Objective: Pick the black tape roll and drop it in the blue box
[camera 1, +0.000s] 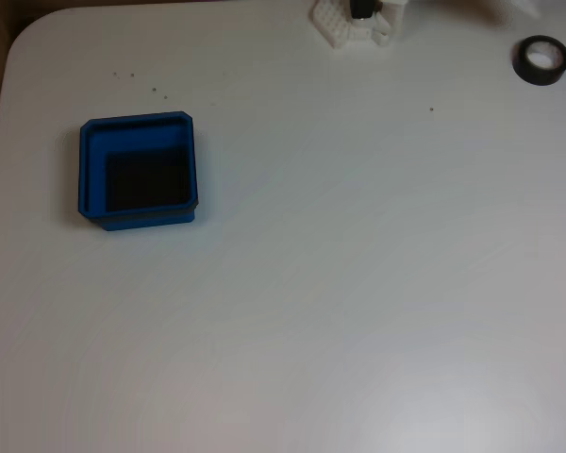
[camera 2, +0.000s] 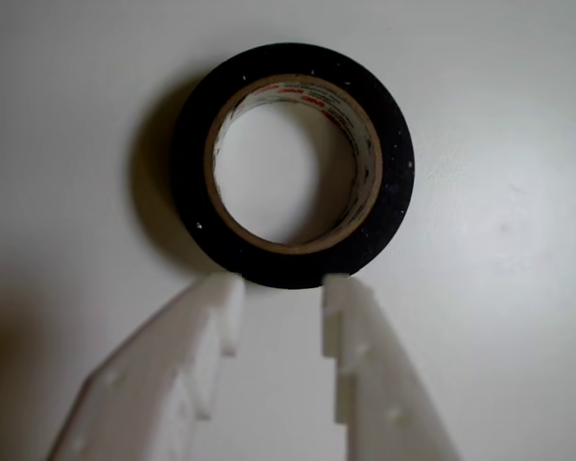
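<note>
Gripper-cam view, white gripper point(camera 2: 280, 288) sitting spread open at bottom centre, fingertips nearly touching black tape roll point(camera 2: 293, 163) — overhead view, blue box point(camera 1: 139, 173) sitting mid-left.

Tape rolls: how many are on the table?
1. The tape roll lies flat near the table's far right corner in the view from above, far from the blue box; the gripper's view shows it just beyond the fingers.
</note>
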